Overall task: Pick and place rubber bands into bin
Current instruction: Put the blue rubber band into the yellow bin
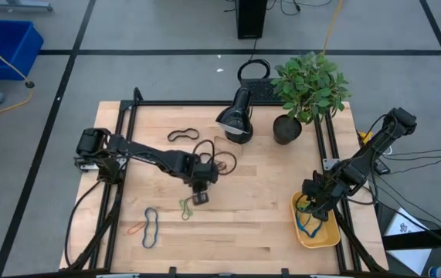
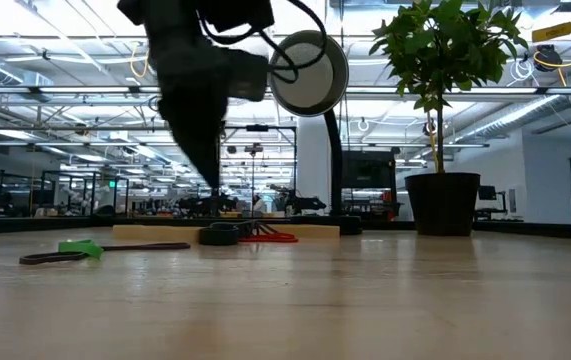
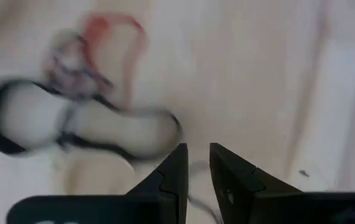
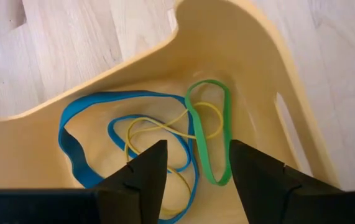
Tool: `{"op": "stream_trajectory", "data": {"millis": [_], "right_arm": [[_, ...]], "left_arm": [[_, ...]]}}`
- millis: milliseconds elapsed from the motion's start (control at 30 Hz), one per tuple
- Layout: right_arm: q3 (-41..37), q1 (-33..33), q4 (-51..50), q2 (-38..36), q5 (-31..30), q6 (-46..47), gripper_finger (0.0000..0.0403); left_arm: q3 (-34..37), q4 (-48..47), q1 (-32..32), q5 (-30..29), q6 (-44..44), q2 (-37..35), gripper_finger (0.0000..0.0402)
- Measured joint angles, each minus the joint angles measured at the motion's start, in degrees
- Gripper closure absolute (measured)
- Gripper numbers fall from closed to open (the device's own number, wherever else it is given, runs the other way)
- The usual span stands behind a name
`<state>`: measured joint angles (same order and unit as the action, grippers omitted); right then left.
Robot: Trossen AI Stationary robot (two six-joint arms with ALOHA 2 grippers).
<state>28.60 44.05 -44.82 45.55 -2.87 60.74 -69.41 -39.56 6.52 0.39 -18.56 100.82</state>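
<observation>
Rubber bands are lying in two places: several are resting inside the yellow bin (image 1: 318,232) at the near right corner of the desk (image 1: 259,201), a wide blue band (image 4: 84,134), a green band (image 4: 209,127) and a thin yellow band (image 4: 158,134) among them, while others are waiting out on the wood, such as a black band (image 1: 183,135) toward the far side, a blue band (image 1: 151,228) beside an orange band (image 1: 137,228) near the front, and a small green band (image 1: 187,207) just by the left arm. The right gripper (image 4: 193,168) is hanging over the bin with its fingers spread and nothing between them, so I'd judge it is finishing a drop. The left gripper (image 3: 196,168) is reaching in low over the middle of the desk, elbow stretched, its fingers nearly together with only a narrow gap; what, if anything, they are pinching I cannot tell. A black loop (image 3: 71,127) and a reddish band (image 3: 112,37) are lying just ahead of it. Next, I'd guess, the left gripper needs to settle onto one thin band, pinch it flat against the wood, lift, and carry it across to the bin.
</observation>
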Motion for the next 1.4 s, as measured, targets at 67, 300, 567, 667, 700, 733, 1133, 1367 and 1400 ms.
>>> {"op": "stream_trajectory", "data": {"millis": [67, 300, 567, 667, 700, 733, 1133, 1367, 1400], "right_arm": [[0.00, 0.00, -0.02, -0.01, -0.02, -0.21, 0.0238], [0.00, 0.00, -0.02, -0.01, -0.04, -1.08, 0.0237], [0.00, 0.00, -0.02, 0.00, -0.05, -1.65, 0.0236], [0.00, 0.00, -0.02, 0.01, -0.05, -2.05, 0.0238], [0.00, 0.00, -0.02, 0.01, -0.06, -2.07, 0.0239], [0.00, 0.00, -0.02, -0.01, -0.04, -2.07, 0.0239], [0.00, 0.00, -0.02, 0.01, -0.07, -3.16, 0.0238], [0.00, 0.00, -0.01, -0.01, -0.10, -3.40, 0.0239], [0.00, 0.00, 0.00, 0.01, -0.23, -3.40, 0.0238]], "left_arm": [[0.00, -3.35, 0.53, 2.84, 0.47, -0.02, 0.0330], [0.00, -17.58, 3.85, 7.30, -2.78, -0.02, 0.0330], [1.83, -26.42, 10.22, 7.42, -10.34, -0.04, 0.0330], [3.58, -26.75, 12.09, 7.91, -12.36, -0.04, 0.0330], [4.26, -26.69, 12.58, 8.49, -13.27, -0.04, 0.0330], [4.95, -26.69, 12.97, 9.33, -14.36, -0.04, 0.0330], [11.96, -24.59, 16.89, 9.92, -30.35, -7.60, 0.0330], [12.00, -23.43, 17.40, 6.94, -34.63, -12.03, 0.0329], [12.00, -23.32, 17.40, 6.95, -34.67, -12.31, 0.0329]]}}
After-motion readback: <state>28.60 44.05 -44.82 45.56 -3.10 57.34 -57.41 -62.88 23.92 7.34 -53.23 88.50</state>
